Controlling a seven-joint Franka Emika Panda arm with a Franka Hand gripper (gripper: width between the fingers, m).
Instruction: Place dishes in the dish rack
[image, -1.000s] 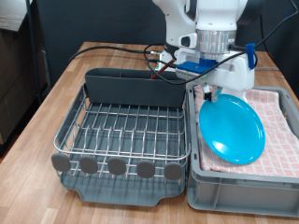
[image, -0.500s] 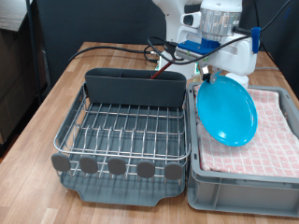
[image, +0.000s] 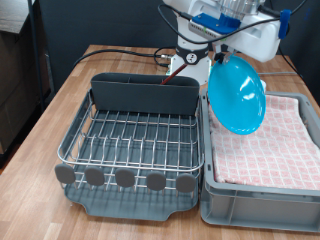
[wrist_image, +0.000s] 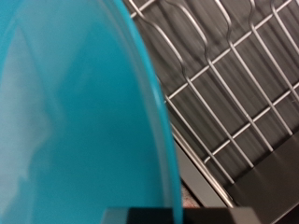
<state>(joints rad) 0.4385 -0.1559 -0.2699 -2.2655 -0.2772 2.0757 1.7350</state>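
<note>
The bright-blue plate (image: 237, 95) hangs nearly upright in the air, above the edge between the dish rack and the crate. My gripper (image: 222, 58) is shut on the plate's upper rim, near the exterior view's top. The silver wire dish rack (image: 130, 135) on its dark grey tray lies to the exterior view's left of the plate and holds no dishes. In the wrist view the plate (wrist_image: 75, 112) fills most of the picture, with the rack wires (wrist_image: 234, 84) behind it. The white cup is mostly hidden behind the plate.
A grey cutlery caddy (image: 145, 92) stands at the rack's far edge, and round grey discs (image: 125, 178) line its near edge. A grey crate lined with pink checked cloth (image: 275, 150) sits at the exterior view's right. Cables (image: 130, 55) lie on the wooden table behind.
The gripper has risen with the plate. The plate has left the pink cloth and swung from lying tilted to hanging almost upright, a little nearer the rack.
</note>
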